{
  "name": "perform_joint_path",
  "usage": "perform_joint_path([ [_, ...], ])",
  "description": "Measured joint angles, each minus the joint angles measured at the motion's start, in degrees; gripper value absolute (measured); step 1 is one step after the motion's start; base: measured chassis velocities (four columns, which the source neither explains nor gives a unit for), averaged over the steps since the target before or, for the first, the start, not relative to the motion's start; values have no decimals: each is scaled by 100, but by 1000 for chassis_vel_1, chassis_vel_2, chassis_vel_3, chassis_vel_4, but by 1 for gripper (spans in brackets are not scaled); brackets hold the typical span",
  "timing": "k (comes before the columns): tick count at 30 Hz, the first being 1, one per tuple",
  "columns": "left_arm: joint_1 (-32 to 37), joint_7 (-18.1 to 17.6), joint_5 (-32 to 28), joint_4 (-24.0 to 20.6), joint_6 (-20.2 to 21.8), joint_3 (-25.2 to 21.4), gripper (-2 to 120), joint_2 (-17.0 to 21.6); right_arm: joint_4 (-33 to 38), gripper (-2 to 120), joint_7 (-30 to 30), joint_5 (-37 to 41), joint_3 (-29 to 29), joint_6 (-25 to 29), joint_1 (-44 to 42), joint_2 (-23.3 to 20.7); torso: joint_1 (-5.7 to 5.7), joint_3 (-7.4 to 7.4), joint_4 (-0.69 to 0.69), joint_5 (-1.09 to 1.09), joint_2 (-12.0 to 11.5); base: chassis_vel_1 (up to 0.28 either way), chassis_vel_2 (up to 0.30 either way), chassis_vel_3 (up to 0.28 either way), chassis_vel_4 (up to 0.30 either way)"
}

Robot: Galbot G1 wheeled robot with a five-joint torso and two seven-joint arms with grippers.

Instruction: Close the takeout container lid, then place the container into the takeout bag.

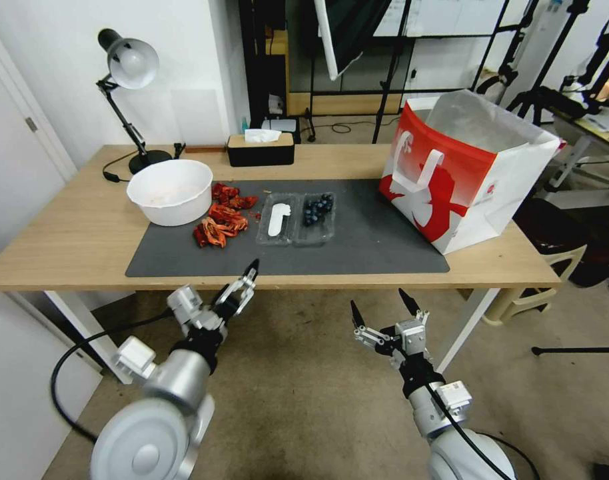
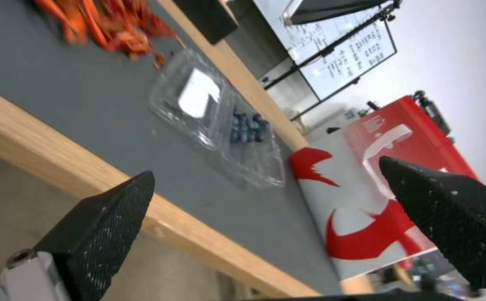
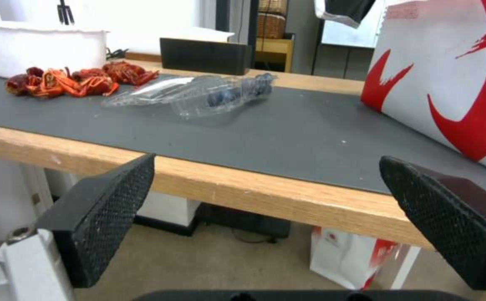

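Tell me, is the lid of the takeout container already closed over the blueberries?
No, the lid lies open flat beside the blueberry half of the takeout container on the grey mat.

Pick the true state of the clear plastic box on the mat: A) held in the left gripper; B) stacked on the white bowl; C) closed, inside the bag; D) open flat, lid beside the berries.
D: the takeout container lies open on the mat, its stickered lid flat beside the blueberries.

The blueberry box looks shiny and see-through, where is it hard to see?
Head view: the takeout container is clear, its lid sticker bright white. Left wrist view: it looks soft and blurry, with glare. Right wrist view: it appears low and glinting.
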Motion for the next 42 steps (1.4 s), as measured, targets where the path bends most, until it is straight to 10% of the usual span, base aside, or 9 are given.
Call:
perform_joint_path([
  [15,-1763,-444,-785,1535,-407,752,100,-66,101,100,-23,-49,141,-71,-211,24,0,0,0,1,0,0,0,0,0],
  [42,-3044,-1173,-1354,2454,-315,1336,100,-296,68,100,0,-112,262,-56,-230,150,0,-1,1,2,0,0,0,0,0],
])
